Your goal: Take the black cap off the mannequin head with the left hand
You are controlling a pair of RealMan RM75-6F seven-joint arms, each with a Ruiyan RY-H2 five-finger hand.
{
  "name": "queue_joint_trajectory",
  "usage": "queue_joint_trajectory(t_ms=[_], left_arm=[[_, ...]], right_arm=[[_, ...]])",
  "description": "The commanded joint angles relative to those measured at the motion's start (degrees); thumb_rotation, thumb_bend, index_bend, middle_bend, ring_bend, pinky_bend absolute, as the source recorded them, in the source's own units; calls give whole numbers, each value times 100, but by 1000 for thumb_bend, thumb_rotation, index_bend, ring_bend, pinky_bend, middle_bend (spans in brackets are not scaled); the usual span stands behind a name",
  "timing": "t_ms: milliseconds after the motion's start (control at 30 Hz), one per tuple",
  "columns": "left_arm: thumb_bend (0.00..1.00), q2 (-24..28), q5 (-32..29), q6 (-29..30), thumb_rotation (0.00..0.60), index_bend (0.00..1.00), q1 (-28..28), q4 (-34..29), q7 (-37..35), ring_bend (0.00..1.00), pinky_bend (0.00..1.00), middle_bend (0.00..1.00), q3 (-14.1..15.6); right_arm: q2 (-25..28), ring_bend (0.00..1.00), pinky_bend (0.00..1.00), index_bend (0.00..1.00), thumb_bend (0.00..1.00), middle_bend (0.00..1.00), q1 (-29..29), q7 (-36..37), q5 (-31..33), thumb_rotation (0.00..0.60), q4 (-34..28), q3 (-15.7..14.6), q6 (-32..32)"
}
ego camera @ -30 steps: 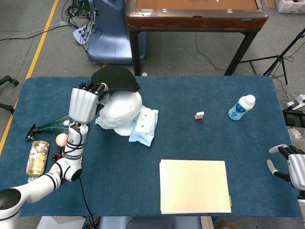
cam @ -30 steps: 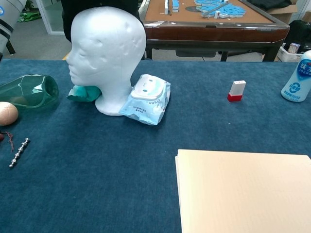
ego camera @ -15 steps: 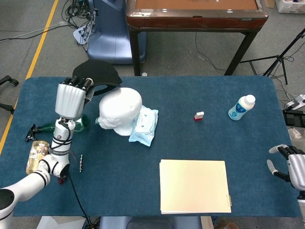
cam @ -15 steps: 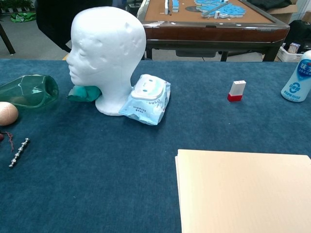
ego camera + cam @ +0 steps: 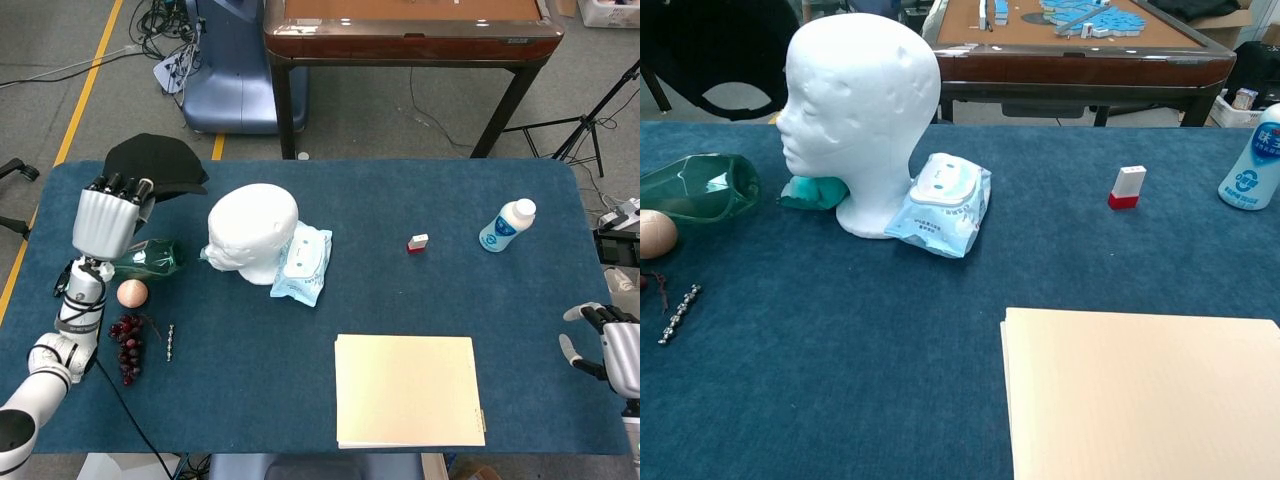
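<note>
My left hand (image 5: 104, 214) holds the black cap (image 5: 153, 166) up in the air, left of the white mannequin head (image 5: 250, 229) and clear of it. The chest view shows the cap (image 5: 715, 60) hanging at the upper left, apart from the bare mannequin head (image 5: 860, 110); the left hand itself is out of that frame. The head stands upright on the blue table, facing left. My right hand (image 5: 608, 352) is held still in the air near the table's right edge with fingers apart and nothing in it.
A blue wipes pack (image 5: 303, 262) leans against the head's right side. A green bottle (image 5: 145, 257), an egg-like ball (image 5: 132, 292), grapes (image 5: 126, 335) and a metal chain (image 5: 170, 342) lie at the left. A manila folder (image 5: 408, 389), a small red-white block (image 5: 418, 243) and a white bottle (image 5: 506, 224) lie to the right.
My left hand has lifted the cap off the mannequin head and carried it leftward, away from the head. The head is now bare. The right hand has not moved.
</note>
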Motion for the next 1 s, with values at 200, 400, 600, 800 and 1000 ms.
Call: queue_joint_trajectory(t_ms=[200, 400, 600, 800, 1000], left_arm=[[444, -355, 37, 254, 600, 582, 555, 631, -522, 610, 775, 716, 379], [444, -399, 137, 578, 600, 582, 893, 635, -585, 610, 775, 716, 609], [444, -321, 316, 883, 600, 573, 1238, 354, -350, 609, 775, 714, 893], [444, -138, 505, 1026, 600, 567, 1507, -165, 92, 599, 775, 703, 1156], [444, 311, 791, 937, 600, 509, 1782, -1035, 570, 584, 775, 683, 1546]], right_arm=[[-21, 376, 454, 444, 355, 437, 20, -76, 8, 600, -16, -4, -33], [-28, 376, 454, 444, 355, 437, 21, -102, 4, 600, -25, -8, -31], [-34, 376, 454, 444, 355, 437, 28, -137, 2, 600, -38, -11, -39], [-49, 375, 454, 444, 355, 437, 45, -197, 5, 600, -50, -16, -68], [-49, 375, 454, 444, 355, 437, 45, -194, 18, 600, -51, -13, -68]])
